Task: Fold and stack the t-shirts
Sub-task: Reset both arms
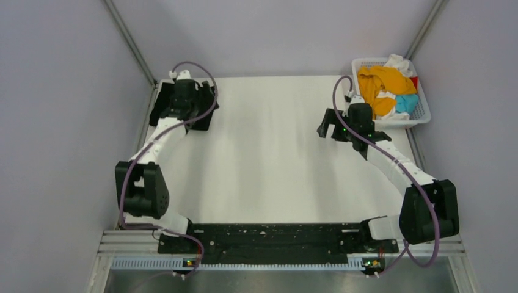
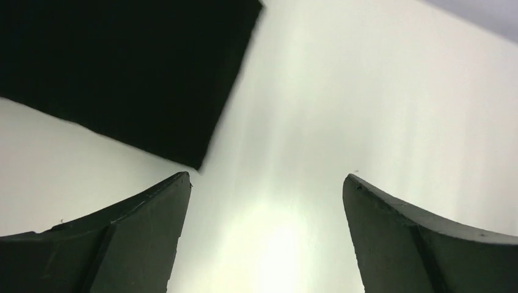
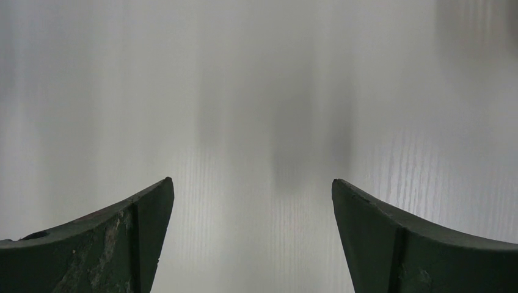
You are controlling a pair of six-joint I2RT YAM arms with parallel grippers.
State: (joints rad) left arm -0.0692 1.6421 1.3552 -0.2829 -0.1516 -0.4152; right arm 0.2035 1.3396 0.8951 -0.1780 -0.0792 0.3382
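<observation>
the table point(image 1: 275, 159) was white, with room left in the middle for folding. the basket point(image 1: 423, 116) sat at the far right corner, the orange shirt point(image 1: 382, 82) heaped over the other shirts point(image 1: 406, 102). the black shirt point(image 2: 122, 67) lay folded flat at the far left. the left gripper point(image 2: 266, 177) hung by that shirt's corner, jaws wide and holding nothing. the right gripper point(image 3: 251, 183) was near the basket over bare table, jaws also wide and empty.

my worry was this: if the left arm pulled away low, a finger could snag the black corner and spoil the fold. reaching into the heap, the right gripper might pinch two shirts at once. it could also hook the lattice and drag the basket off the far edge.
</observation>
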